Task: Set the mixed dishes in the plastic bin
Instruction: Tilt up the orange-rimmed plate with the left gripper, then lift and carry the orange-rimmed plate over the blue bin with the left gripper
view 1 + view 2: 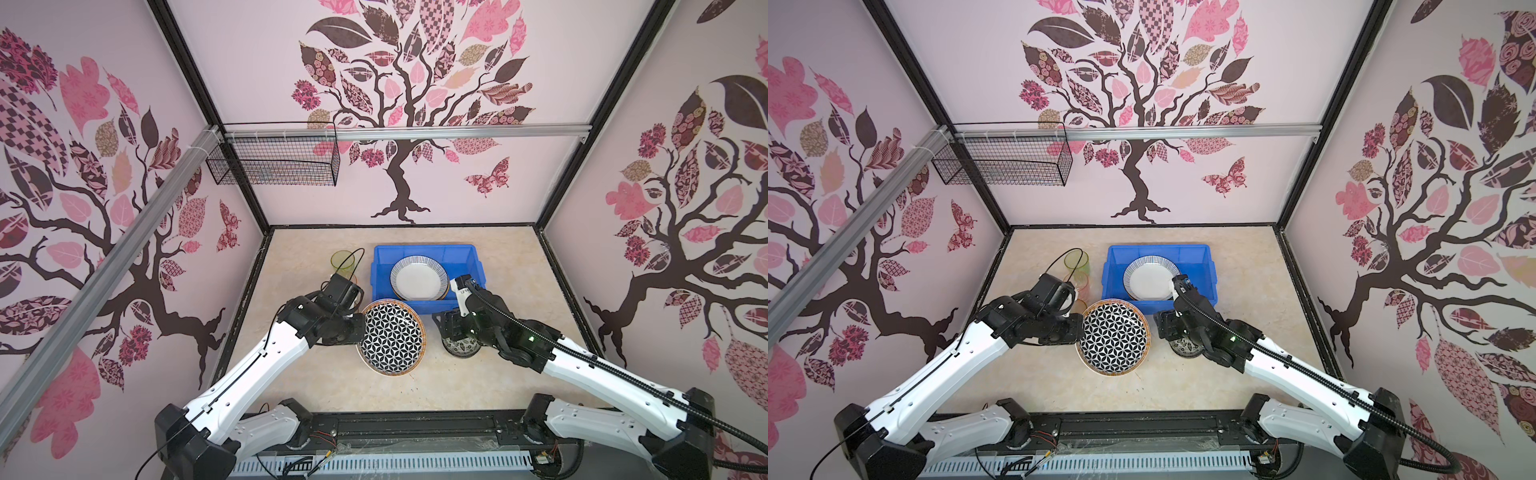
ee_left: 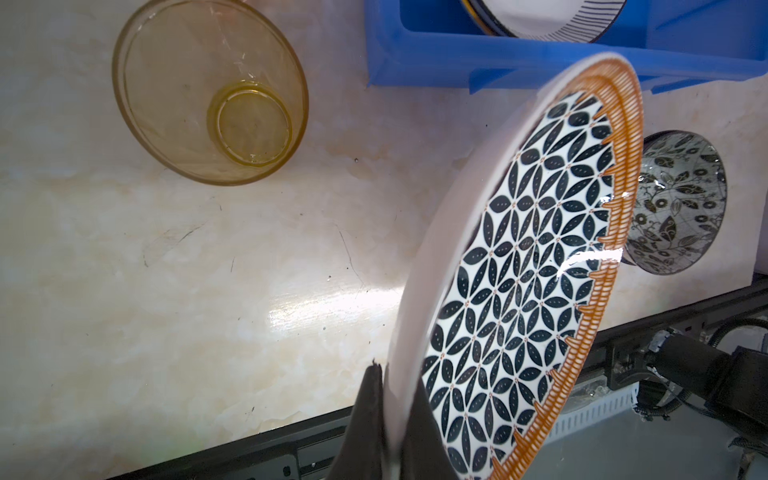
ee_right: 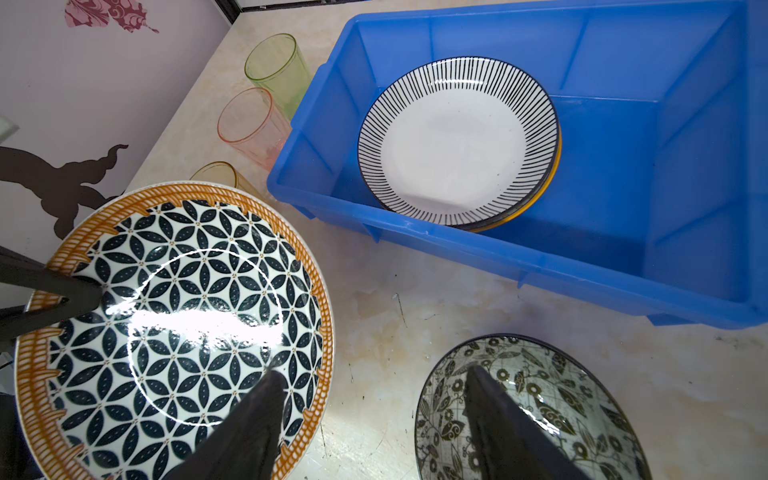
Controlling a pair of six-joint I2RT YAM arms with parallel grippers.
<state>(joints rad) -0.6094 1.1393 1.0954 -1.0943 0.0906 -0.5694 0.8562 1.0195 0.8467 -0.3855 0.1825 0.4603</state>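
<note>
In both top views the right arm [image 1: 494,328] covers most of the bowl [image 1: 457,350]; only its part at 6 o'clock shows. The left arm [image 1: 328,307] mostly covers the pink glass [image 1: 1084,284] and the amber glass [image 3: 216,169] at 9 o'clock of the bin [image 1: 380,266]. Under the striped plate [image 3: 453,141] a second plate [image 3: 552,176] shows only a yellow rim. The right wrist view cuts off the bowl and the patterned plate [image 3: 187,324] at its edge.

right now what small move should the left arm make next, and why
Probably carry the round black-and-white geometric plate with the orange rim a little forward, over the near wall of the blue rectangular plastic bin. The left gripper has its jaws shut on the plate's edge, holding it tilted, not yet in the bin.
</note>
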